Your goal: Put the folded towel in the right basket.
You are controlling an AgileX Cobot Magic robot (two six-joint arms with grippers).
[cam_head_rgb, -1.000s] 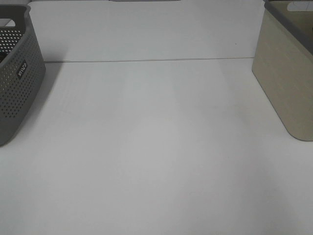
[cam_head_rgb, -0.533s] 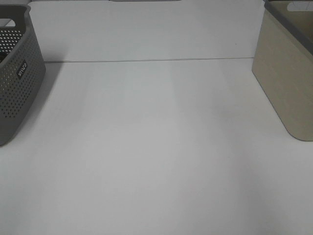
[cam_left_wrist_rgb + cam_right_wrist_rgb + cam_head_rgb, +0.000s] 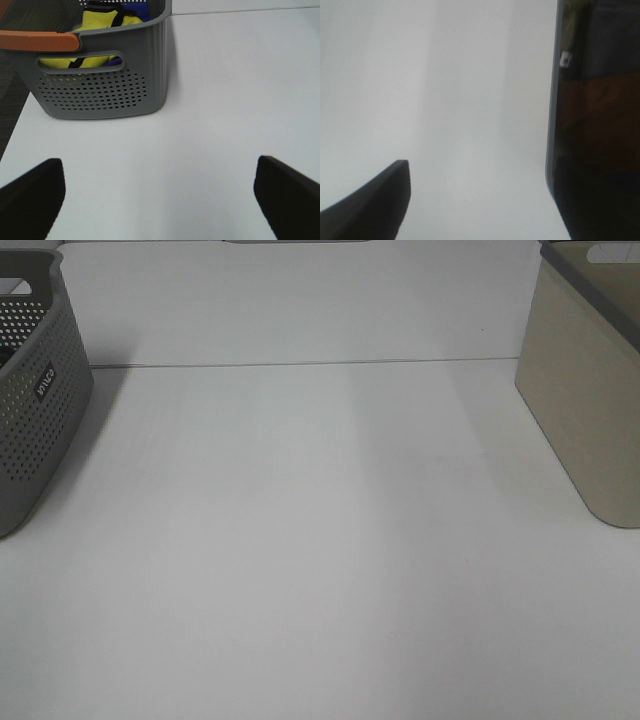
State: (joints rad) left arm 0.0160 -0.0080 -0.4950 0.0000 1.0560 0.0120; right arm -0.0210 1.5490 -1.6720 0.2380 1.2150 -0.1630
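The right basket (image 3: pixel 585 390) is beige with a grey rim and stands at the table's right edge; its inside shows in part. No folded towel shows in any view. Neither gripper shows in the exterior view. In the left wrist view my left gripper (image 3: pixel 160 200) is open and empty, its dark fingertips (image 3: pixel 30 195) wide apart over bare table, short of the grey basket. In the right wrist view my right gripper (image 3: pixel 480 200) is open and empty over bare table; one dark finger (image 3: pixel 375 200) shows clearly.
A grey perforated basket (image 3: pixel 30 390) stands at the left edge; in the left wrist view this basket (image 3: pixel 100 85) holds yellow and blue fabric (image 3: pixel 107 20) and has an orange handle (image 3: pixel 37 41). The white table (image 3: pixel 320 540) runs up to a basket in the right wrist view.
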